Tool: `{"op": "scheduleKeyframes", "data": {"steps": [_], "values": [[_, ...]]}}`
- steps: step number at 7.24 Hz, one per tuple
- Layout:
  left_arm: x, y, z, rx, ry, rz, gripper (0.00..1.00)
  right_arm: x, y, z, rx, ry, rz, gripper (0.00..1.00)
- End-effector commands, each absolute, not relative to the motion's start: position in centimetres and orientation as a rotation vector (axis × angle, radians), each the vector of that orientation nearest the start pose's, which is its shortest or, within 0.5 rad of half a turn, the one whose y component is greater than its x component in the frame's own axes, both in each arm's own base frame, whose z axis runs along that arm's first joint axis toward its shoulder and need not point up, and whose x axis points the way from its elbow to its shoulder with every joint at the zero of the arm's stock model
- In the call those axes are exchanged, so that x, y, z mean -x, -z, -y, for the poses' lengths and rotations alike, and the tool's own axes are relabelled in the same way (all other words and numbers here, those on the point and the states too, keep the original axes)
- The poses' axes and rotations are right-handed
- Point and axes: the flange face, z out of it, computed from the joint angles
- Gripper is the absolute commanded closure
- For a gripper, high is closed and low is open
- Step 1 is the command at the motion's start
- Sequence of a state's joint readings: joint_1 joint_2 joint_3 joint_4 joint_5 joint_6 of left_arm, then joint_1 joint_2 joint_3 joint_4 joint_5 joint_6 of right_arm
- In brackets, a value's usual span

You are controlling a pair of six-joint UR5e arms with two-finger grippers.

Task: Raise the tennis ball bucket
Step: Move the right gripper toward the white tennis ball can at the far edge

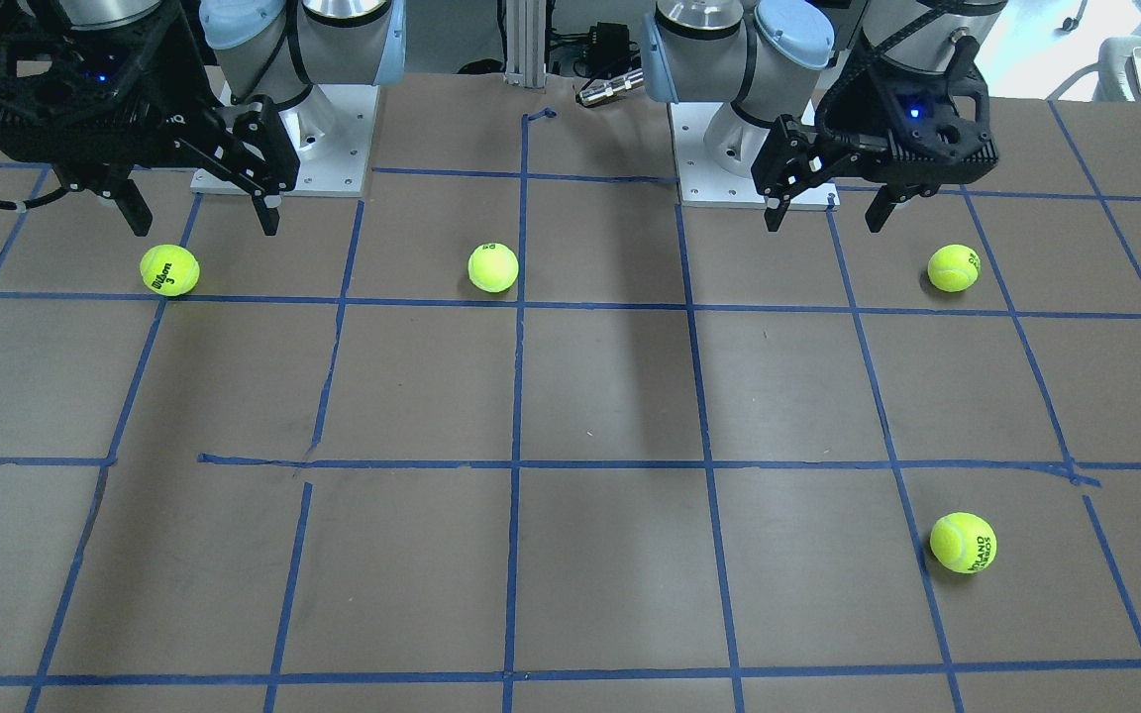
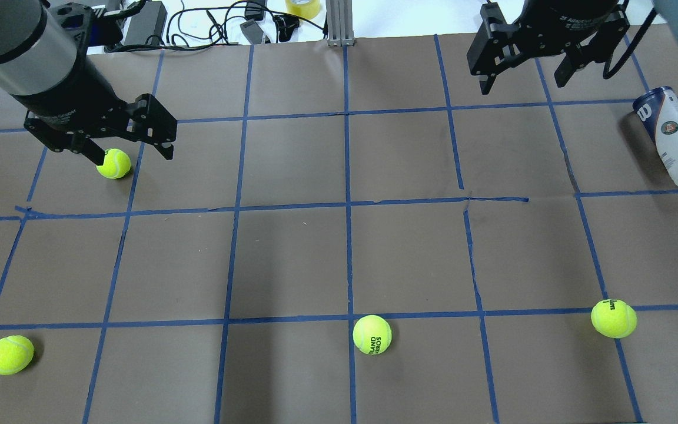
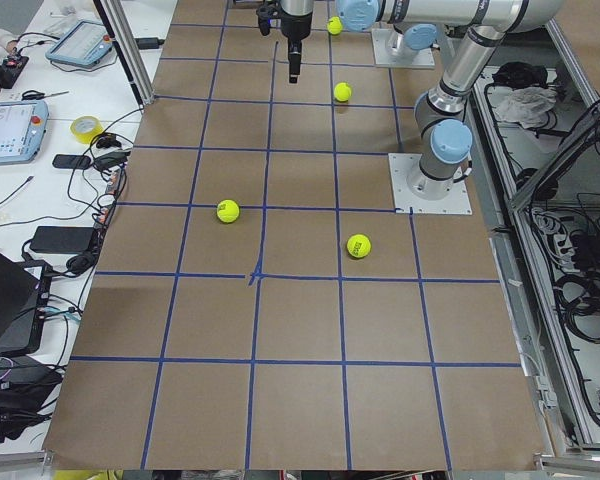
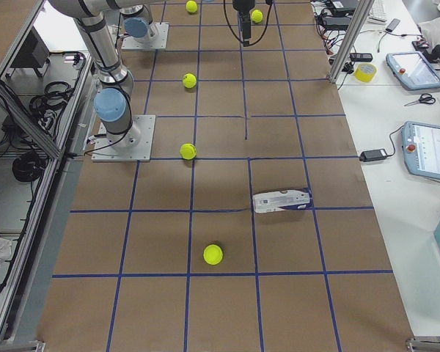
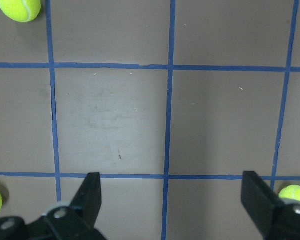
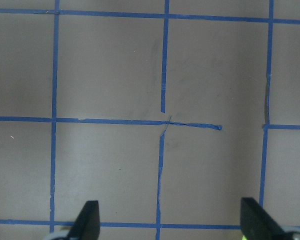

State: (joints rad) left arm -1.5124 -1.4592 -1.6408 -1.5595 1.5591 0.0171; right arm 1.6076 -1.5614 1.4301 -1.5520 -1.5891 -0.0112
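- We judge that the lift has not begun. The ball can [image 2: 675, 138] lies on its side on the counter [image 2: 292, 259], out toward the robot's right end, with nothing touching it.
- The right jaws are spread wide and hold nothing. They hang above bare counter, well apart from the ball can, whose dark-blue rim points roughly their way in the overhead view.
- The left jaws are likewise spread wide and hold nothing. They sit far across the counter at the other end, near one of the five loose balls [image 2: 113, 163].
- What is left, as we see it, is the whole job: bring an arm over the ball can, most likely the right one as it is nearer, then close on its round body and raise it clear of the counter.
- The loose balls lie apart from the ball can and should not be in the way.
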Motion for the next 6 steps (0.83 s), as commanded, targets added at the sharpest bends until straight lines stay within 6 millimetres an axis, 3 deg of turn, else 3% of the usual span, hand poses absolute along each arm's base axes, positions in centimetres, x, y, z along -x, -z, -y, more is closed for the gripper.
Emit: {"op": "scheduleKeyframes", "data": {"steps": [1,5,6], "values": [[10.7,-50.2,45.6,0.046,0.068,-3.143,0.0,-15.0,-54.8,49.8,0.09,0.16,-3.155,0.0],[10.8,-50.6,45.1,0.046,0.061,-3.147,0.0,-14.7,-54.3,50.5,0.055,0.154,-3.135,0.0],[10.8,-50.7,45.4,0.046,0.068,-3.143,0.0,-14.7,-53.1,52.0,0.07,0.157,-3.138,0.0]]}}
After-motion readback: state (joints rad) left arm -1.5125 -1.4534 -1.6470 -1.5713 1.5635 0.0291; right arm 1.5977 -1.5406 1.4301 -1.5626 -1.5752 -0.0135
